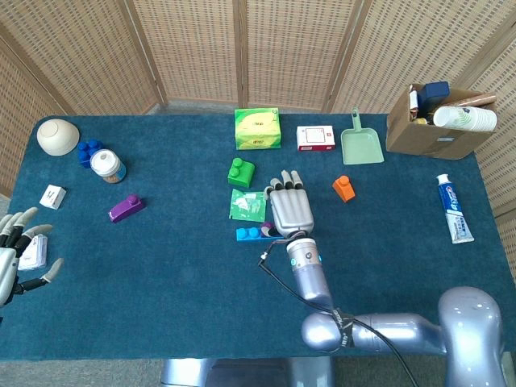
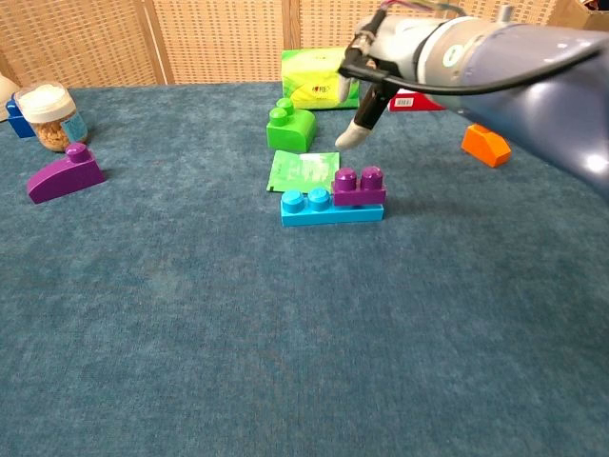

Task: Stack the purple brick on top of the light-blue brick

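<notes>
The purple brick [image 2: 359,187] is seated on the right half of the light-blue brick [image 2: 330,208], centre of the chest view. The right hand [image 1: 290,210] is raised above it, fingers spread, nothing grasped. A green sachet [image 2: 303,170] lies just behind. At the lower-left edge, the left hand [image 1: 18,258] is spread, empty.
</notes>
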`<state>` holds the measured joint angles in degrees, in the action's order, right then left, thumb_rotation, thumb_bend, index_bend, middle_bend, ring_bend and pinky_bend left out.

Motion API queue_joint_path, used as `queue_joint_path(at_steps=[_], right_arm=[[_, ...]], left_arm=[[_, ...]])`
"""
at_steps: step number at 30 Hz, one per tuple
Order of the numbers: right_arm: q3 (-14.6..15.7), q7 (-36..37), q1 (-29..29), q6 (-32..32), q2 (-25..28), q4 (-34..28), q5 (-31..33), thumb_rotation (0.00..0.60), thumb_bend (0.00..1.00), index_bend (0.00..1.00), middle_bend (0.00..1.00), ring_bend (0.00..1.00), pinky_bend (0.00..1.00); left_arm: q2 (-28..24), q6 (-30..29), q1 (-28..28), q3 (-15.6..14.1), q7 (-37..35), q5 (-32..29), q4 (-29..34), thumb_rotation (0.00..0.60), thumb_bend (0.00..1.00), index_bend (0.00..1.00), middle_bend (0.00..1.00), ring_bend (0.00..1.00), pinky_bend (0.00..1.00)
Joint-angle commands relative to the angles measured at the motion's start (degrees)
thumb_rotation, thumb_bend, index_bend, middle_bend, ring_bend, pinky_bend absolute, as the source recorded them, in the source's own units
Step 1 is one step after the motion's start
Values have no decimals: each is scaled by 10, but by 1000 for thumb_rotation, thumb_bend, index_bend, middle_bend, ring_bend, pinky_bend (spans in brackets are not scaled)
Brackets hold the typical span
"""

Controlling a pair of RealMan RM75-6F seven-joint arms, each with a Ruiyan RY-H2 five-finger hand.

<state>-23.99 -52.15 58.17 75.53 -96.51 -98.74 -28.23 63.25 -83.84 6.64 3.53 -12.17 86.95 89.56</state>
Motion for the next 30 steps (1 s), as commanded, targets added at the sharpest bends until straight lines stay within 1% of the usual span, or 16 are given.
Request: queue_joint_path(at_steps=[1, 4, 7, 11, 13, 19, 22, 26, 30], right_arm=[[33, 60, -35, -20, 36, -9, -77, 480, 111, 348, 200, 0, 19], [54, 106, -61, -25, 60, -10, -131, 480, 116, 348, 200, 0, 16], [77, 132, -83, -21, 82, -14, -175, 488, 125, 353, 202, 0, 16], [101, 157, -109, -12, 103, -28, -217, 504, 129, 369, 206, 0, 17], [117, 167, -123, -6, 117, -34, -243, 507, 131, 378, 206, 0, 16], [166, 197, -172, 15, 162, -26, -319, 511, 131, 391, 210, 0, 17], [176, 226, -198, 28, 183, -19, -342, 512, 129, 402, 215, 0, 17], [182, 256, -231, 52, 214, -12, -367, 519, 130, 412, 221, 0, 17], [186, 270, -260, 73, 241, -12, -379, 534, 129, 422, 228, 0, 17]], left_arm=[[-6, 5, 6, -5, 10, 12, 9, 307, 374, 226, 16, 0, 0], [-9, 11, 14, -11, 23, 28, 16, 299, 374, 223, 19, 0, 0], [-12, 20, 20, -16, 37, 35, 25, 302, 375, 223, 20, 0, 0], [-13, 29, 25, -19, 49, 39, 36, 302, 375, 224, 22, 0, 0], [-12, 33, 29, -21, 54, 41, 40, 300, 374, 223, 26, 0, 0], [-8, 54, 45, -23, 74, 47, 51, 298, 375, 222, 32, 0, 0], [-7, 65, 58, -22, 82, 55, 55, 298, 375, 222, 33, 0, 0], [-7, 91, 84, -19, 98, 67, 58, 300, 375, 223, 34, 0, 0], [-2, 121, 115, -14, 109, 80, 58, 293, 375, 221, 34, 0, 0]])
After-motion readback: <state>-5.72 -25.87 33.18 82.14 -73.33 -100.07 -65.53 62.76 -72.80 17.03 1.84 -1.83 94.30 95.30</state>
